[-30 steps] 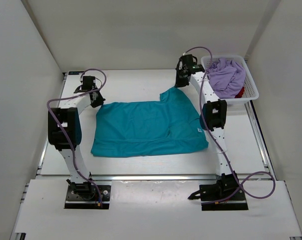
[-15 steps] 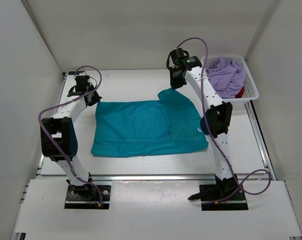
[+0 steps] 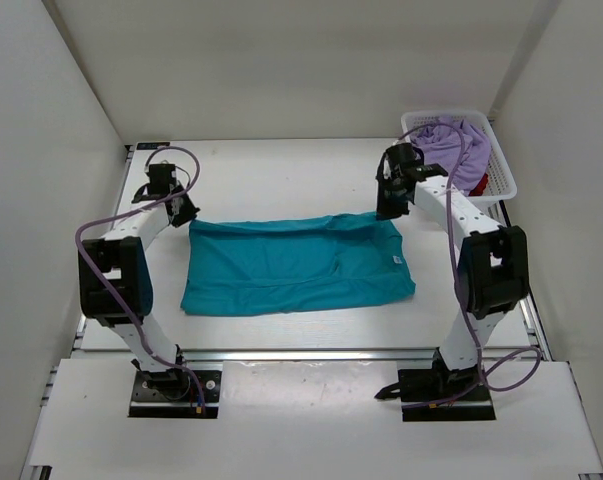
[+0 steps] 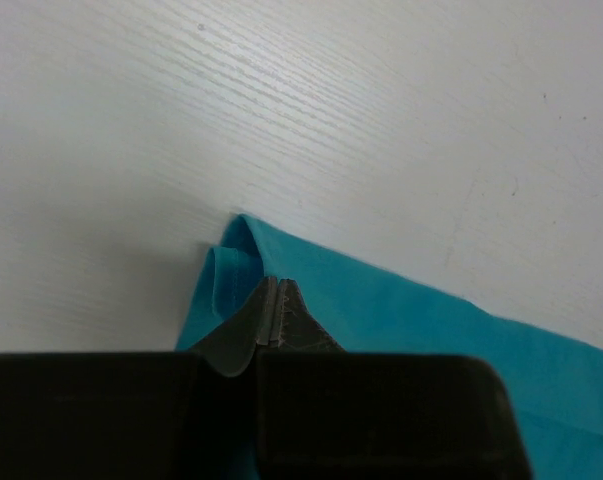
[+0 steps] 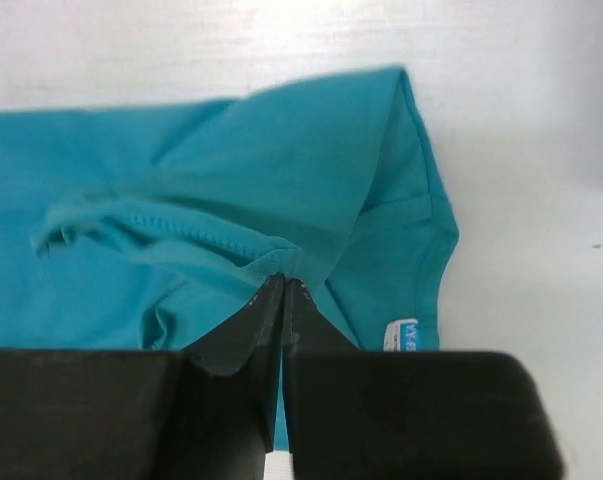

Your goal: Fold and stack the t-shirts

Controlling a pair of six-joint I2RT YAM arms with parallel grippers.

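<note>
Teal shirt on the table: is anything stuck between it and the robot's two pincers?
No, nothing visible is in the way. The left pincer pinches the teal shirt at its far left corner. The right pincer pinches a fold of it near the far right corner.

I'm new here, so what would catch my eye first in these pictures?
The teal t-shirt lies spread mid-table, its far edge pinched at both ends by the left gripper and right gripper. A white basket at the far right holds the lavender shirt and a red one.
</note>
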